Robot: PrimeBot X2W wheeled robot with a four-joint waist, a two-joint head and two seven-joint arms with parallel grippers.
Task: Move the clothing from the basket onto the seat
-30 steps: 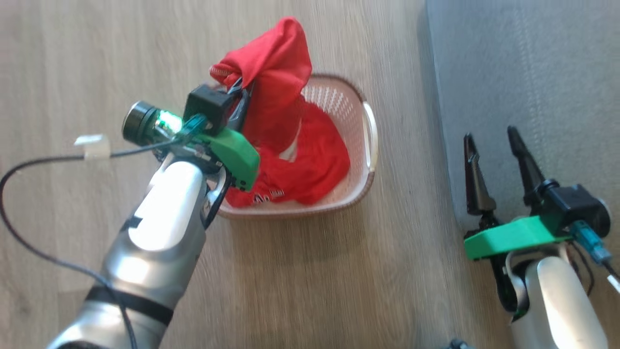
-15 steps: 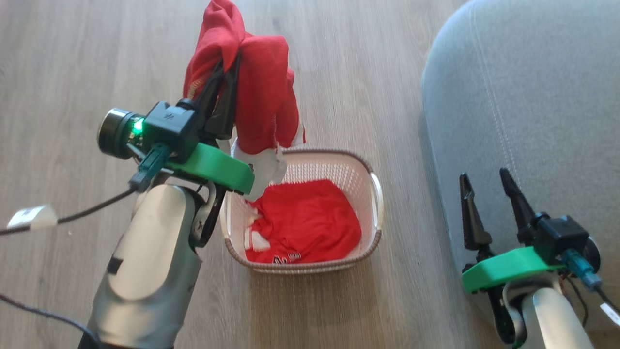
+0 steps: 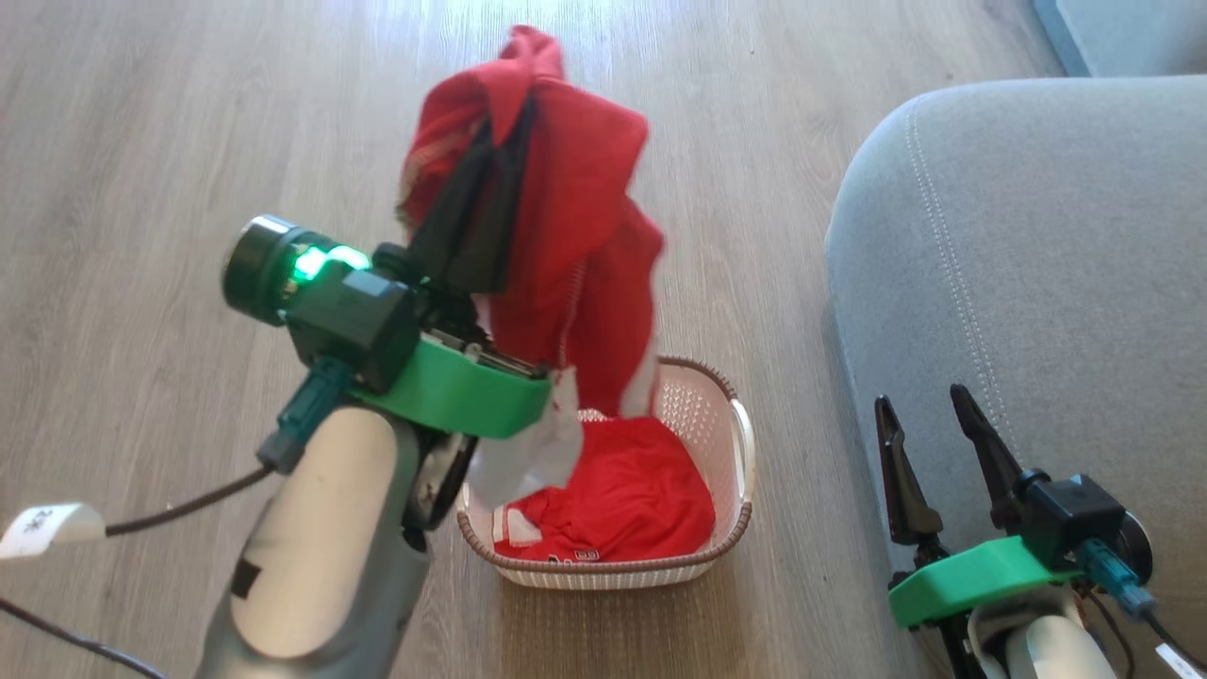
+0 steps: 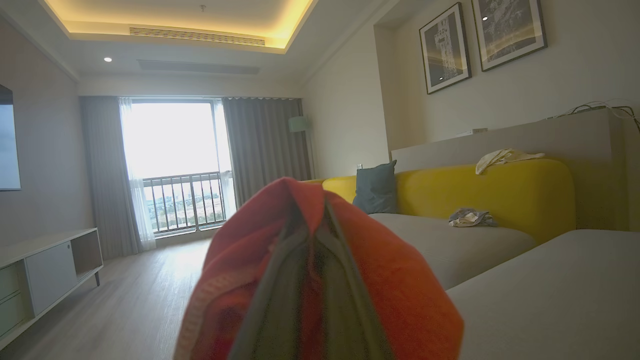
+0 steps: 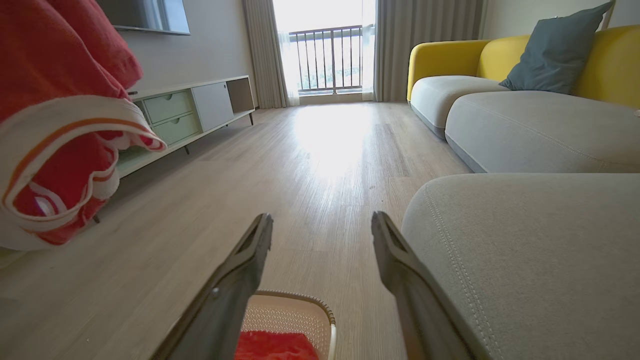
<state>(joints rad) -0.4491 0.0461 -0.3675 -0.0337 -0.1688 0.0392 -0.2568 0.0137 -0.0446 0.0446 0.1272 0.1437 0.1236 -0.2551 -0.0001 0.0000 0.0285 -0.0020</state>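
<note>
My left gripper (image 3: 514,113) is shut on a red garment (image 3: 585,236), which hangs well above the basket (image 3: 745,453) with its white trim dangling over the basket's left rim. In the left wrist view the fabric (image 4: 400,300) wraps the closed fingers. A second red garment (image 3: 622,500) with white panels and printed lettering lies inside the basket. The grey seat (image 3: 1037,264) stands right of the basket. My right gripper (image 3: 919,396) is open with nothing in it, at the seat's near edge; the right wrist view has the basket (image 5: 295,305) at its bottom edge.
The basket stands on wooden floor (image 3: 189,141). A dark cable with a white tag (image 3: 47,523) trails at the lower left. A low TV cabinet (image 5: 200,105) lines the left wall. Further sofa sections carry a blue cushion (image 5: 555,55) and loose cloths (image 4: 470,217).
My left gripper has raised the red garment out of the basket and a little toward the right. The head camera has tilted, so the basket sits lower in view. The right gripper stays open.
</note>
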